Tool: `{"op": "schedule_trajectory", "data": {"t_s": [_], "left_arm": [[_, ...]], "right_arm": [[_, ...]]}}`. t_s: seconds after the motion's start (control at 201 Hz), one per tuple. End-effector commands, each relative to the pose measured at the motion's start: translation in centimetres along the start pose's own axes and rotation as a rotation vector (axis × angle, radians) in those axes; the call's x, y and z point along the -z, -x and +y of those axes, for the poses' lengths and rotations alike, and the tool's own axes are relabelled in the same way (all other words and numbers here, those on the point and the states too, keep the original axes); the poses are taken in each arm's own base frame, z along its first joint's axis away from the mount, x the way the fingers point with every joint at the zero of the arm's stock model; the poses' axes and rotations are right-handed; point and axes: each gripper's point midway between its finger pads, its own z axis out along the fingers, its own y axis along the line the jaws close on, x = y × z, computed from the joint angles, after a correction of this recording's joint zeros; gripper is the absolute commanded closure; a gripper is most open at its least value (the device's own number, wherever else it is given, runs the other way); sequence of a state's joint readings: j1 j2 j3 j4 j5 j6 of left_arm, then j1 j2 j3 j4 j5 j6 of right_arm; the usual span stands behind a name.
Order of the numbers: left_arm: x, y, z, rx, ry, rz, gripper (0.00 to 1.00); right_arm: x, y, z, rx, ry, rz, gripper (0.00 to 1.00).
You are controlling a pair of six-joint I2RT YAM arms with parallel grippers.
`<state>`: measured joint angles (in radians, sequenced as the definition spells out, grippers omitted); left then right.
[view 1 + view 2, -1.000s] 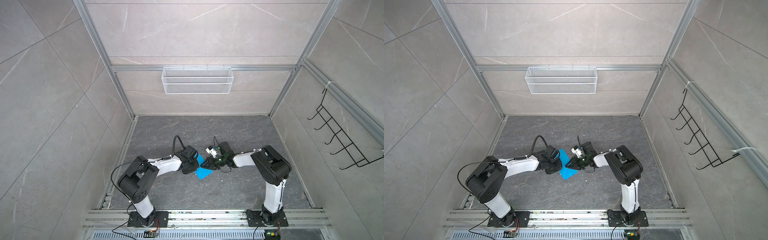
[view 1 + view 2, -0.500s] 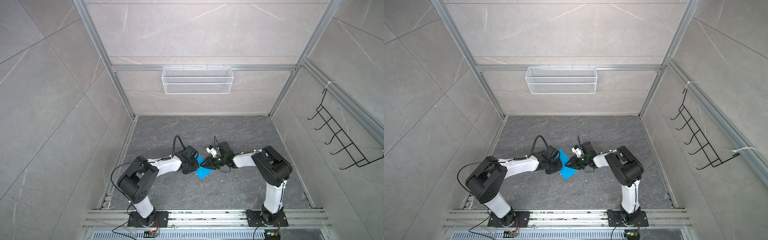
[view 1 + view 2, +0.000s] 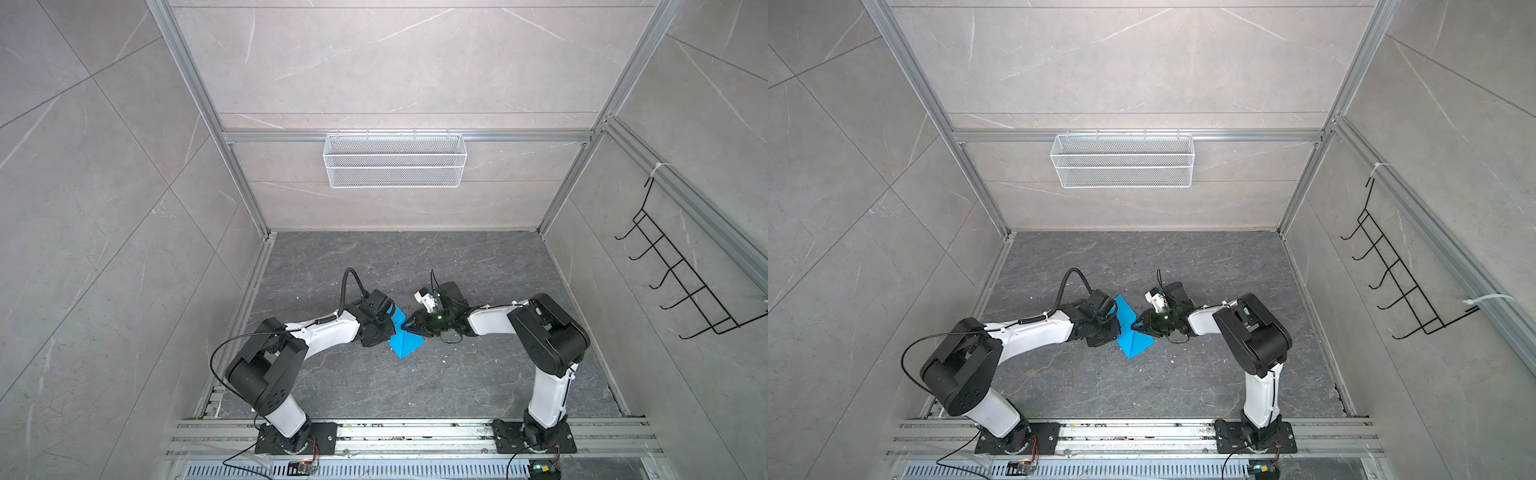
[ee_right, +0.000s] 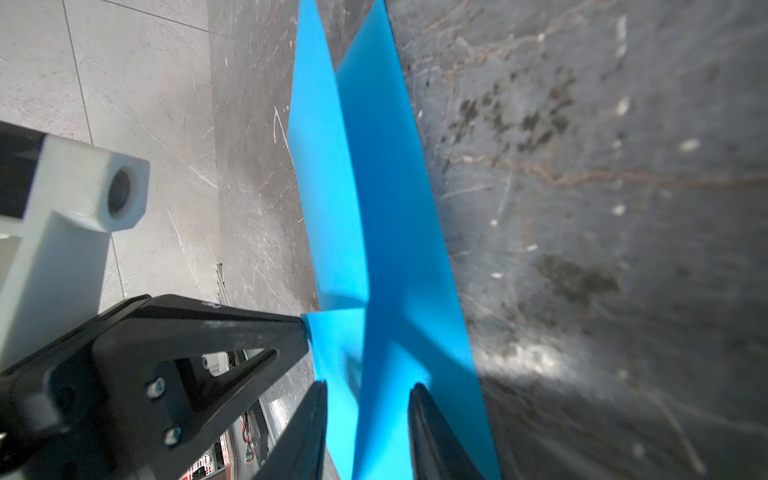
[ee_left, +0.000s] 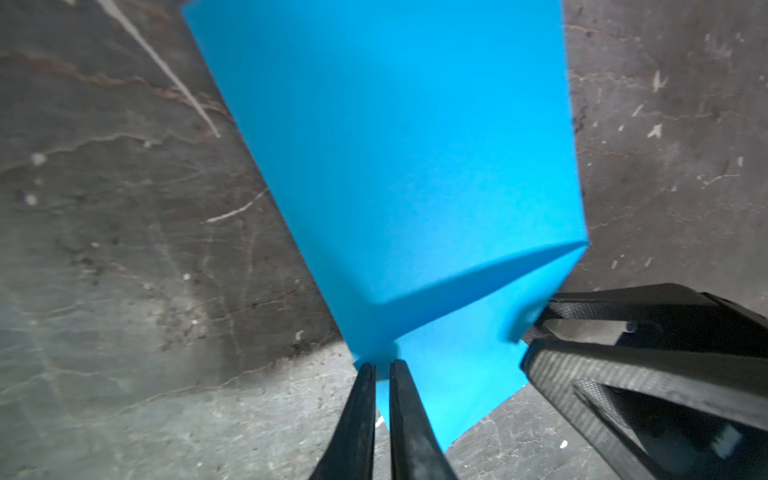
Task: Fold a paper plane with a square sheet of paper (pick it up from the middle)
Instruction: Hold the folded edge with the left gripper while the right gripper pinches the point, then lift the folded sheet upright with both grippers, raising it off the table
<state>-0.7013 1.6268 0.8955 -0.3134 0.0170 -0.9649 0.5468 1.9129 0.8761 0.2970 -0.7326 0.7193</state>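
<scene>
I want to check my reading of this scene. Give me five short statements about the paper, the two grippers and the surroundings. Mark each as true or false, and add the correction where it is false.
1. The sheet of paper lies on the dark grey floor between the two grippers. True.
2. The sheet of paper is a flat, unfolded square. False: it has creases, and one flap stands up from the floor.
3. The left gripper is closed on an edge of the paper. True.
4. The right gripper is shut tight. False: its jaws stand apart, with a raised fold of the paper between them.
5. A white wire basket hangs on the back wall. True.
</scene>
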Motion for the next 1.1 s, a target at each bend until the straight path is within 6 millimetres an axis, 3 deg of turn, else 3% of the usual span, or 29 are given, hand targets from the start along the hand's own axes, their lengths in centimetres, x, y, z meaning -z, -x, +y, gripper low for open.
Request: {"op": "schedule_trajectory", "data": {"t_s": [0.0, 0.483, 0.603, 0.707, 0.886, 1.091], "left_arm": [[-0.1, 0.6, 0.3, -0.001, 0.037, -0.016, 0.87], [-0.4, 0.4, 0.9, -0.001, 0.054, -0.013, 0.87], [-0.4, 0.4, 1.0, -0.003, 0.057, -0.011, 0.87], [-0.1, 0.6, 1.0, -0.005, 0.06, -0.018, 0.87], [3.3, 1.9, 0.5, -0.006, 0.025, -0.081, 0.81], [8.3, 3.3, -1.0, 0.015, -0.151, -0.173, 0.69]], "right_arm": [[-0.3, -0.3, 0.4, -0.001, 0.025, 0.024, 0.63], [-2.0, -1.7, 1.2, 0.021, 0.067, 0.103, 0.64], [-2.1, -1.9, 1.7, 0.037, 0.091, 0.109, 0.71], [-2.0, -1.7, 2.0, 0.047, 0.096, 0.095, 0.88], [-0.7, 0.0, 3.2, 0.073, 0.103, -0.004, 0.99], [2.9, 3.4, 6.8, 0.105, 0.179, -0.155, 1.0]]}}
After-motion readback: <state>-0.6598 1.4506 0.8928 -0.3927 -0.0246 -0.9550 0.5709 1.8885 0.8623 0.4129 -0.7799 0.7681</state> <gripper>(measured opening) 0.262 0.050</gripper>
